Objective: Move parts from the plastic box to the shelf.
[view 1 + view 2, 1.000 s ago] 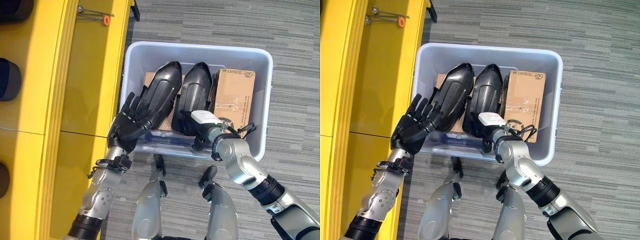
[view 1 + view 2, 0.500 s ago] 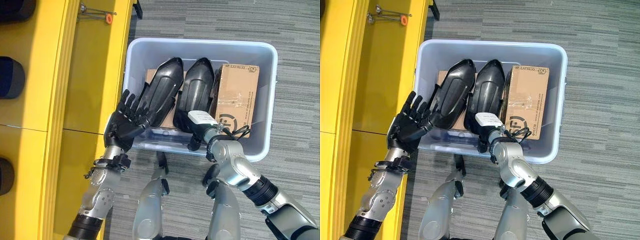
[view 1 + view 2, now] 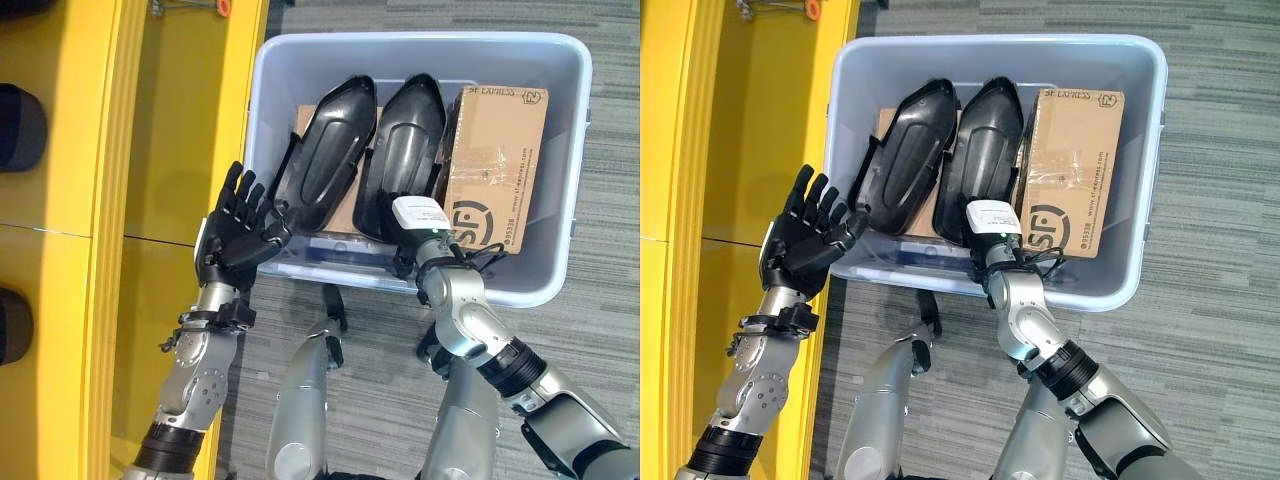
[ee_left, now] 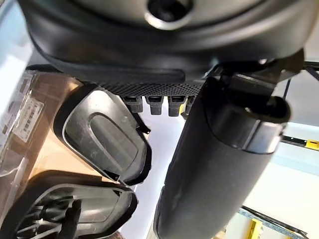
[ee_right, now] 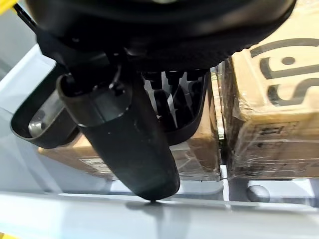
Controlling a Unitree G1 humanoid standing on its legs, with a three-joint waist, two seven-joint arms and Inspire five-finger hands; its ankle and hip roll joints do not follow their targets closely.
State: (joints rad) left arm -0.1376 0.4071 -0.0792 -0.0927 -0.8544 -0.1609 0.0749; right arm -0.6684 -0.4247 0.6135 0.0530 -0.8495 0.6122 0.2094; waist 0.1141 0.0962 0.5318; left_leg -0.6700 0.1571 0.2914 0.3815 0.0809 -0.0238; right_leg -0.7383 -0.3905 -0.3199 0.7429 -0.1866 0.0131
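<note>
Currently, left eye view: two black moulded plastic shell parts (image 3: 325,155) in pale grey plastic box (image 3: 565,200), beside brown cardboard carton (image 3: 497,165). My left hand (image 3: 232,232) spread open, empty, at box's near corner by yellow shelf (image 3: 170,150). Right eye view: my right hand (image 3: 990,235) over second shell (image 3: 982,155). Right wrist view: its fingers hidden, grip unclear. Shells look light, stiff, slick; grab raised rim edge.

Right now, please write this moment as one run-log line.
left hand: open, at plastic box near-left corner | right hand: inside box by right black part | left black part, cardboard box: in box

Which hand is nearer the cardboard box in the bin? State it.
Right. The right hand sits in the plastic box at the near end of a black part, right beside the cardboard box. The left hand is open at the bin's opposite, shelf-side rim.
</note>
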